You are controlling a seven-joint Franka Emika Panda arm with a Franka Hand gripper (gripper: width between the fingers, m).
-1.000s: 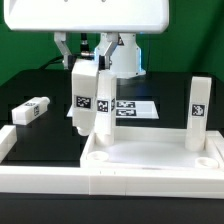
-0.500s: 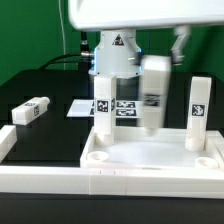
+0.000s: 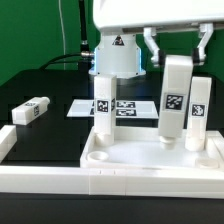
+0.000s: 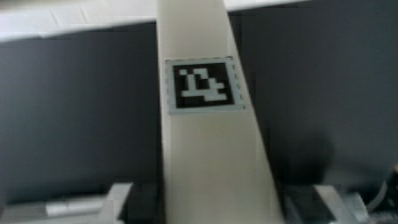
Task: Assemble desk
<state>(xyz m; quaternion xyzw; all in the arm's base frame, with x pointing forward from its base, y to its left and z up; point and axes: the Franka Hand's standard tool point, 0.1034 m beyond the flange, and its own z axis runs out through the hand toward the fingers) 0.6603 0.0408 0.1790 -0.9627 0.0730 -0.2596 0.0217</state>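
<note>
Exterior view: leg-fitting step; end effector [image 3: 176, 48], part-closed on an upright leg [image 3: 176, 100], hangs over the tabletop [image 3: 140, 152] below; next likely calls for aligning with a free corner.

In the upper right of the frame the gripper [image 3: 177, 56] clasps the held leg [image 3: 175, 102] upright over the tabletop [image 3: 150, 172], just beside the corner leg [image 3: 200, 112]. The standing leg [image 3: 103, 112] rises at centre-left; the loose leg [image 3: 30, 110] lies at far left.
</note>
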